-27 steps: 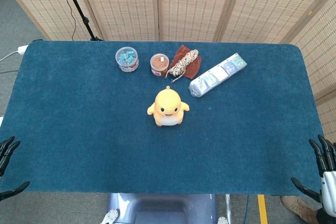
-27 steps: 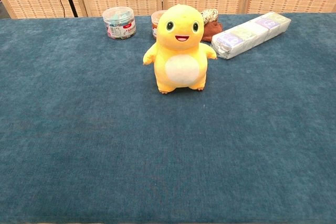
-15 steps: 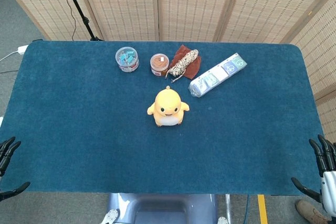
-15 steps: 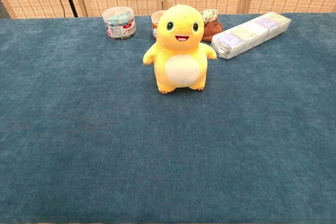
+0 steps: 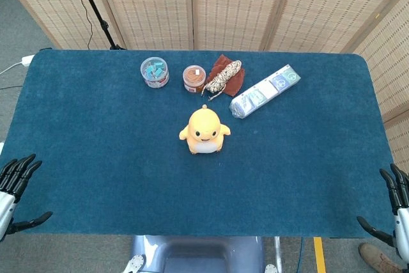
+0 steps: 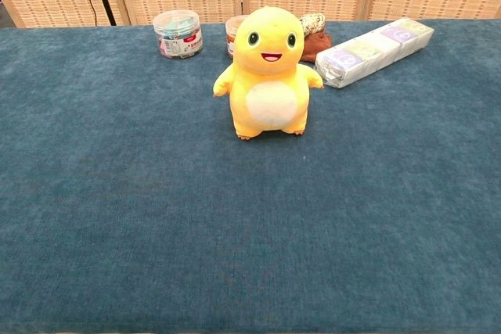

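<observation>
A yellow plush toy stands upright in the middle of the blue table, facing the near edge. My left hand hovers at the table's near left corner, fingers spread, holding nothing. At the near right corner my right hand shows only partly, fingers apart and empty. Both hands are far from the toy. The chest view shows neither hand.
Along the far side stand a clear tub of blue clips, a tub with brown contents, a coiled rope on a brown cloth, and a long wrapped pack. Woven screens stand behind.
My left hand has moved up and to the right, closer to the table's near left corner. My right hand has stayed almost in place.
</observation>
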